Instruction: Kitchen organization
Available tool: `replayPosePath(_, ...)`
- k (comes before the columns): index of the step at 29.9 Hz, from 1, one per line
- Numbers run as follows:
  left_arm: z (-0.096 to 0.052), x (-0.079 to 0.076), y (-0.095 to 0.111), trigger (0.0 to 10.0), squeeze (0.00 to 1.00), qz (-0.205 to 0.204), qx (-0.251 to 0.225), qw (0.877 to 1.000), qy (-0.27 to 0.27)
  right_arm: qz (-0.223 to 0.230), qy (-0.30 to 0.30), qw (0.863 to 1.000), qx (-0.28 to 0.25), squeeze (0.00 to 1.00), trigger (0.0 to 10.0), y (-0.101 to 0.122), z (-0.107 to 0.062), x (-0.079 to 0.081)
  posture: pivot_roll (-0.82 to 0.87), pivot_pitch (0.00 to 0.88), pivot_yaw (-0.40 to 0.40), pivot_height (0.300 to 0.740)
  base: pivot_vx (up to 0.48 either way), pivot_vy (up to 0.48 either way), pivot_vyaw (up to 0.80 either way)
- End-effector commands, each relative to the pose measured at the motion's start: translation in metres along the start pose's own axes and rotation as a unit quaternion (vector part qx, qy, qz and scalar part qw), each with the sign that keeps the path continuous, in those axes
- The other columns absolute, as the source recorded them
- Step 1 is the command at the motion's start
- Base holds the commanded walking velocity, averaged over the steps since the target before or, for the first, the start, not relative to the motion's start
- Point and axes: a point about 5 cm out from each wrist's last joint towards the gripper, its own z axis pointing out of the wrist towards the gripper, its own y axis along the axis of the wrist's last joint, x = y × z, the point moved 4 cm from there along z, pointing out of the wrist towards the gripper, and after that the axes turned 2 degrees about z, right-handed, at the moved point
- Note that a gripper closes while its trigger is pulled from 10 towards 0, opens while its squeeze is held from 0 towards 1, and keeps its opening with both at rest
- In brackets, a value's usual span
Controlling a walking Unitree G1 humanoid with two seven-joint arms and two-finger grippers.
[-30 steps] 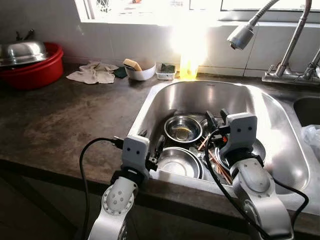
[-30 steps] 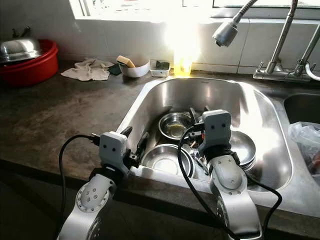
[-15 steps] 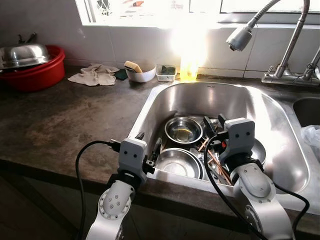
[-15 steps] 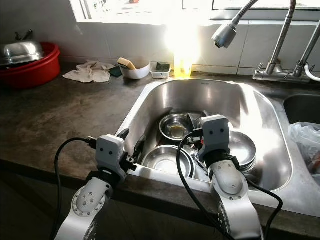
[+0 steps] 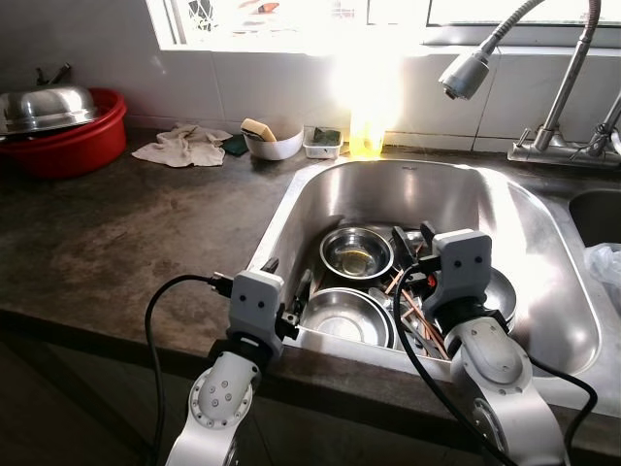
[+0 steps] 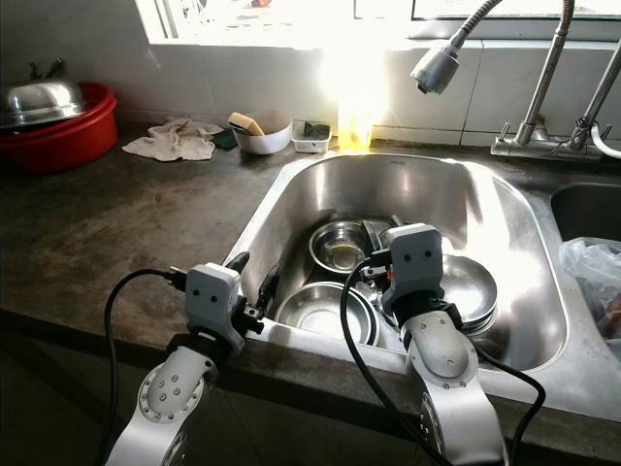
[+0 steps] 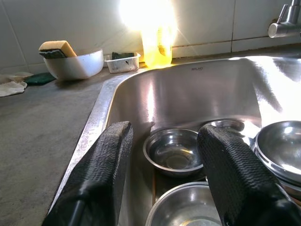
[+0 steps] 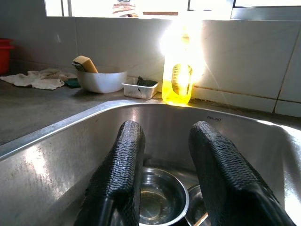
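The steel sink (image 5: 543, 252) held several metal bowls (image 5: 355, 250) and some chopsticks (image 5: 419, 316). Both grippers, left (image 5: 287, 291) at its near-left rim and right (image 5: 412, 241) over the bowls, stood open and empty. Far left, a red basin (image 5: 68, 146) held a steel lid (image 5: 44, 105).

Right hand (image 5: 411, 240) and left hand (image 5: 288, 283) both almost unmoved.

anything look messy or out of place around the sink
Yes: chopsticks lie loose and crisscrossed among the steel bowls heaped in the sink, and a crumpled rag sits on the counter.
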Motion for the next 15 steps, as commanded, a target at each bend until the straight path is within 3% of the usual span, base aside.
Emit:
replayPosePath(1, -0.0017, 0.0041, 0.0053, 10.0, 0.0, 0.007, -0.009, 1.0, 0.009, 0.001, 0.002, 1.0, -0.006, 0.0, 10.0, 0.0031, 0.0007, 0.0012, 0.07, 0.029, 0.007, 0.74, 0.0, 0.0, 0.0)
replayPosePath(15, -0.0017, 0.0041, 0.0053, 10.0, 0.0, 0.007, -0.009, 1.0, 0.009, 0.001, 0.002, 1.0, -0.006, 0.0, 10.0, 0.0031, 0.0007, 0.0012, 0.07, 0.029, 0.007, 0.74, 0.0, 0.0, 0.0)
